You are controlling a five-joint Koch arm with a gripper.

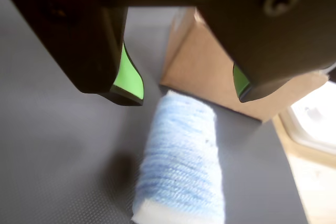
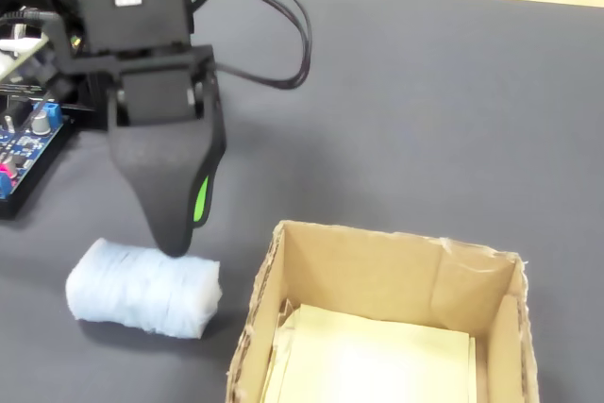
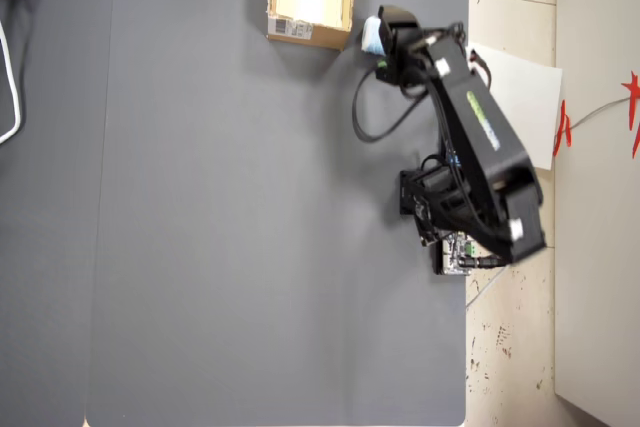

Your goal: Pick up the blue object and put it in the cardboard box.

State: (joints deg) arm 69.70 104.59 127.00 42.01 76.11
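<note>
The blue object is a pale blue and white striped roll lying on its side on the dark grey mat, close to an outer wall of the cardboard box. My gripper hangs just above the roll's box-side end. It is open, its green-lined fingers set wider than the roll and holding nothing. In the fixed view one dark jaw of the gripper reaches down to the blue object, left of the open cardboard box with its pale yellowish inside. From overhead, the blue object lies right of the box.
A blue circuit board and black cables lie behind the gripper at the left. The arm's base stands at the mat's right edge. A white sheet lies off the mat. The mat's edge runs close on the right.
</note>
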